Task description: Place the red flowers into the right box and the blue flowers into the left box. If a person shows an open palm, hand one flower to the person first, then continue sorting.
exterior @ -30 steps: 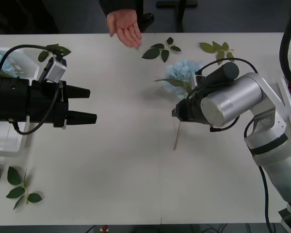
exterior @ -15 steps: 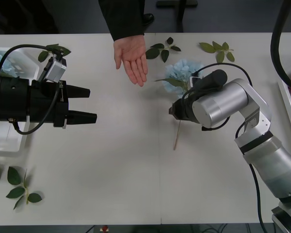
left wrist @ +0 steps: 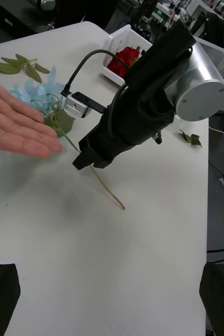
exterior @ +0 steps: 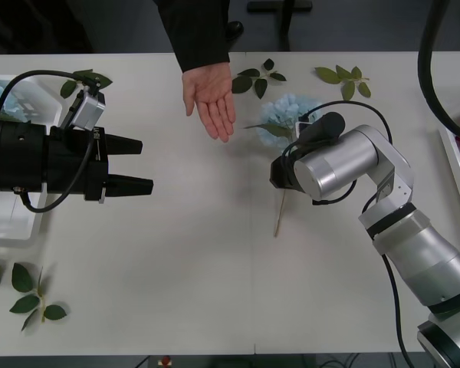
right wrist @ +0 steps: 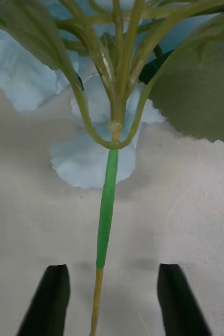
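Right hand [right wrist: 112, 302], open, straddles the thin stem of the blue hydrangea [exterior: 287, 113] lying on the bench [exterior: 215, 291]. The flower looks light and floppy-headed, best gripped on the stiff stem. Left hand [exterior: 134, 165] waits open; the person's palm [exterior: 211, 100] is offered.

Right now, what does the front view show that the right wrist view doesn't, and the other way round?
Front view only: the person's open palm over the table, the left hand open and hovering, the left box, and loose leaf sprigs. Right wrist view only: the open fingers straddling the stem from above, not yet closed. Both show the blue flower lying under the right hand.
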Motion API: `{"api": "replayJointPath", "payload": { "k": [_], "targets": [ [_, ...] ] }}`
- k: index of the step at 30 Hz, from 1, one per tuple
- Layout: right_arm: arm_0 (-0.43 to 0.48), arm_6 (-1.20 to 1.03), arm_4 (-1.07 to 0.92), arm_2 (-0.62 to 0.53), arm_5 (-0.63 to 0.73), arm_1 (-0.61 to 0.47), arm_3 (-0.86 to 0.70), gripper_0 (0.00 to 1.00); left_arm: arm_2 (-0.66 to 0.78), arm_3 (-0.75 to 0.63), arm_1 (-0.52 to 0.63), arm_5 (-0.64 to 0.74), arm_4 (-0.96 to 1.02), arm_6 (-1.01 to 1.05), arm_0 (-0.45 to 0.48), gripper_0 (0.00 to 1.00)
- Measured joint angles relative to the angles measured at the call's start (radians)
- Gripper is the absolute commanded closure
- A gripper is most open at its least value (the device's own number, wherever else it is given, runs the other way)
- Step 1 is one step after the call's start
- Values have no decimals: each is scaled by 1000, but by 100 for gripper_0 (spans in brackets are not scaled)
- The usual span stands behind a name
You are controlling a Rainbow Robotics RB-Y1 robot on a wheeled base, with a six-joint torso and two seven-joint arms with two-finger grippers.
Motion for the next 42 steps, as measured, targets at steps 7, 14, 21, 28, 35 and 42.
{"api": "replayJointPath", "payload": {
  "k": [7,14,21,28,35,42],
  "targets": [
    [0,0,0,0,0,0,0,100,0,0,0,0,0,0,0,0],
    [1,0,1,0,0,-14,-55,100,0,0,0,0,0,0,0,0],
    [88,105,2,-59,-119,-82,-345,100,0,0,0,0,-1,0,0,0],
    [182,279,0,-126,-459,-95,-476,100,0,0,0,0,-1,0,0,0],
    [184,427,-24,-112,-741,-97,-476,100,0,0,0,0,-1,0,0,0],
    [183,427,-24,-112,-892,-97,-476,100,0,0,0,0,-1,0,0,0]
  ]
}}
